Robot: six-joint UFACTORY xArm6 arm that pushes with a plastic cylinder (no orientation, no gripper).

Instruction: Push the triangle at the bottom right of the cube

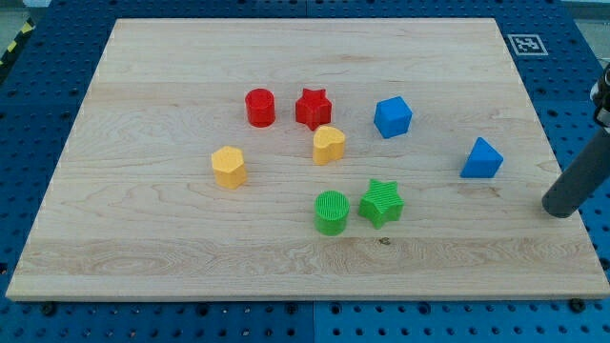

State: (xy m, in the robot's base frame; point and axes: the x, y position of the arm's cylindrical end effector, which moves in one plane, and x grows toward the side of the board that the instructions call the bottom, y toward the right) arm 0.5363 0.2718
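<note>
A blue triangle [482, 159] lies on the wooden board [172, 86] toward the view's right. A blue cube [393, 117] sits to its upper left, with a clear gap between them. My tip [562, 208] rests on the board near its right edge, to the lower right of the blue triangle and not touching it. The dark rod rises from the tip toward the view's right edge.
A red cylinder [260, 108] and a red star [313, 108] sit left of the cube. A yellow heart-shaped block [329, 145] and a yellow block [229, 167] lie lower left. A green cylinder [332, 211] and a green star [381, 202] sit near the bottom centre.
</note>
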